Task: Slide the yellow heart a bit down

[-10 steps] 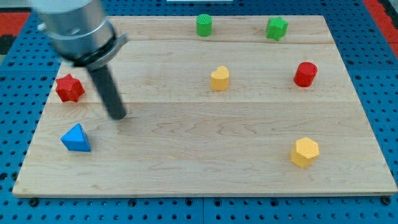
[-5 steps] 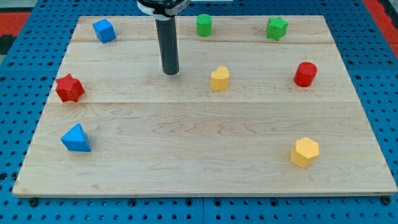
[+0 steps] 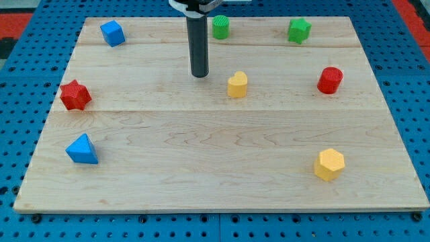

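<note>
The yellow heart (image 3: 236, 85) lies on the wooden board (image 3: 201, 148), a little above the board's middle. My tip (image 3: 199, 74) rests on the board to the upper left of the heart, about a block's width away and not touching it. The dark rod rises from the tip to the view's top edge.
A green cylinder (image 3: 220, 27) and a green star (image 3: 299, 30) sit along the top. A red cylinder (image 3: 330, 80) is at the right, a yellow hexagon (image 3: 329, 165) at the lower right. A blue cube (image 3: 111, 33), a red star (image 3: 74, 95) and a blue triangle (image 3: 82, 149) lie at the left.
My tip has swept from the left side of the board, near the red star, up and rightward to a spot just upper left of the yellow heart. No block has moved.
</note>
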Available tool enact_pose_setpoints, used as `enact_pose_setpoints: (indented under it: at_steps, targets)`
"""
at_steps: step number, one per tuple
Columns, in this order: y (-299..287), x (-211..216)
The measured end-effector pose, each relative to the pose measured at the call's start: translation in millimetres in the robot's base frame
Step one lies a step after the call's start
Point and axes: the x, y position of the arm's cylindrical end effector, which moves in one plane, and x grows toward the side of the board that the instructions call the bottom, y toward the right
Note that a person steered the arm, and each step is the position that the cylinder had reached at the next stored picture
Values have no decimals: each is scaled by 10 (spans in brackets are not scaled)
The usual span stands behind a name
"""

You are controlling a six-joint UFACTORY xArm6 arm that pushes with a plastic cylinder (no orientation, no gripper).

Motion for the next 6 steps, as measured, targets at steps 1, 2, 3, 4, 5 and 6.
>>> enact_pose_setpoints:
  at_steps: [1,2,3,4,5,6]
  targets:
    - [36,-243]
    - [254,-305]
    - [479,-305]
    - [767,-221]
    - [649,42]
    - [88,379]
